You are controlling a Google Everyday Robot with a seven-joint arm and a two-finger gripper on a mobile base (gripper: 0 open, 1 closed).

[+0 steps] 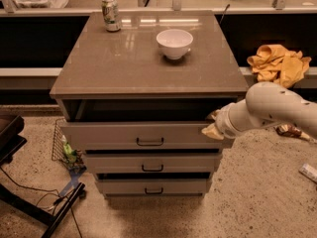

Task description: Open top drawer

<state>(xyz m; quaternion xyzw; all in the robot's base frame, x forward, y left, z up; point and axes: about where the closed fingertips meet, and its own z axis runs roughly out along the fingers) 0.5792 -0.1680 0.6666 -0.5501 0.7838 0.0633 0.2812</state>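
The top drawer [114, 135] is the widest of three grey-beige drawers in the cabinet, with a small dark pull handle [149, 142]. It stands pulled out a little from under the countertop, with a dark gap showing above its front. My gripper [212, 125] is at the drawer's right end, by the top right corner of its front, at the end of my white arm [270, 109] that reaches in from the right.
A white bowl [174, 43] and a can [111, 14] stand on the brown countertop [124, 63]. Two narrower drawers [148, 163] sit below, slightly out. A wire basket [63, 145] stands left of the cabinet, a black stand [29, 207] at lower left, yellow cloth [277, 63] at right.
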